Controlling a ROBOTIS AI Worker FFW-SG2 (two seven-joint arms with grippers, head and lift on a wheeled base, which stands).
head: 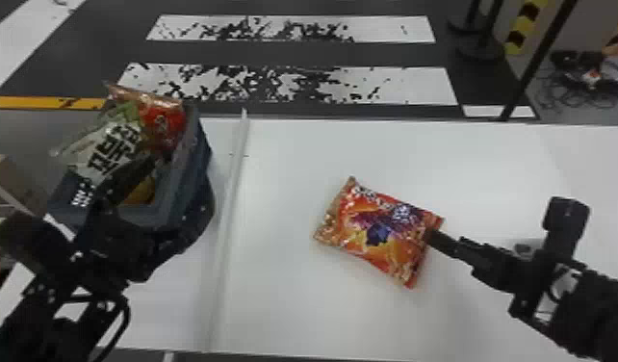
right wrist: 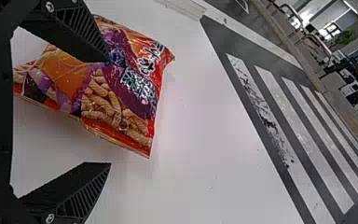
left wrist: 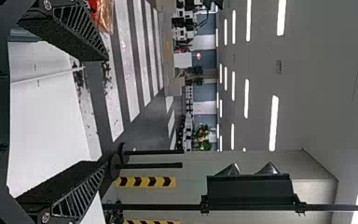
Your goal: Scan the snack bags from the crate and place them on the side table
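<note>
Red and orange, the shiny snack bag [head: 370, 233] shows purple patches.

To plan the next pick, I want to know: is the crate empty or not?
Not empty: in the head view, a white-and-green bag and a red bag stick up from the crate.

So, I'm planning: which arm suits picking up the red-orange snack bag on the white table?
Right, probably: the open black right gripper is at the bag, the left gripper by the blue-grey plastic crate.
</note>
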